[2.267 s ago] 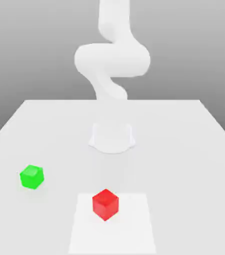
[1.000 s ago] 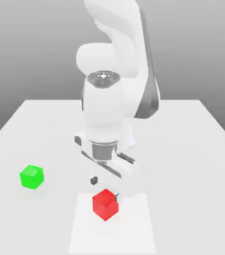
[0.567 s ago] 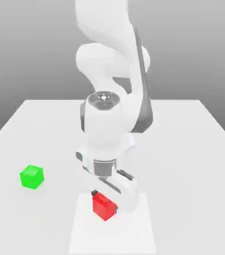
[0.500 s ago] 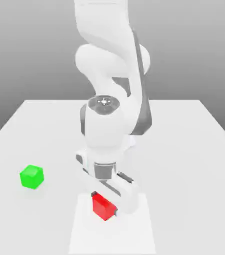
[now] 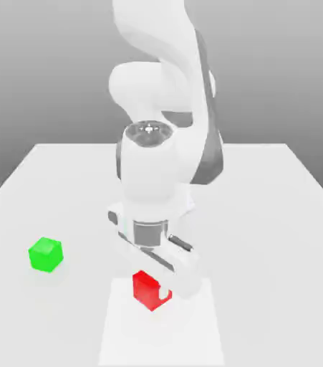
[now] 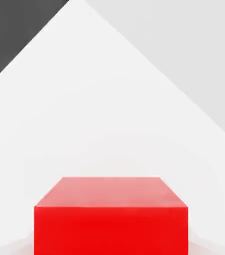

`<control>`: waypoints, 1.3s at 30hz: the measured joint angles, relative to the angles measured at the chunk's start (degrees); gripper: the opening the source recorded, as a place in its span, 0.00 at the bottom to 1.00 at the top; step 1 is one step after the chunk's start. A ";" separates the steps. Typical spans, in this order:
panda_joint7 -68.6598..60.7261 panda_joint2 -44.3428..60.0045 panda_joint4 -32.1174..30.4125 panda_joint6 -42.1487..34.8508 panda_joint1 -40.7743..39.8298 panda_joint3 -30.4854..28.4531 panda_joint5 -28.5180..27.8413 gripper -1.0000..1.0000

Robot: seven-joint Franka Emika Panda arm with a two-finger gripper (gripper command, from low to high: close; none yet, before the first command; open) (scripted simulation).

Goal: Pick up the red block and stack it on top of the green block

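The white arm folds down over the table (image 5: 278,215), its wrist pointing straight downward and the hand turned so its body runs diagonally across the exterior view. The gripper (image 5: 152,287) is clamped on the red block (image 5: 147,289), which sits between the fingers directly under the hand, over a paler square patch (image 5: 193,337) of the table. The green block (image 5: 46,254) rests on the table well apart from the gripper, toward the exterior view's left.

White table (image 5: 278,215), plain grey backdrop (image 5: 42,64)
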 joint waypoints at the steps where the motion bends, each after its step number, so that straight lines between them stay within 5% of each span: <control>1: -0.45 -0.72 -0.08 -0.61 -0.12 0.28 0.61 0.00; 13: -2.60 -6.79 -2.40 -5.58 0.01 0.50 3.74 0.00; 31: 20.60 -17.53 -6.72 -12.12 -26.25 -15.83 0.96 0.00; 39: 20.45 -5.48 -6.32 -0.28 -27.36 -16.34 2.84 0.00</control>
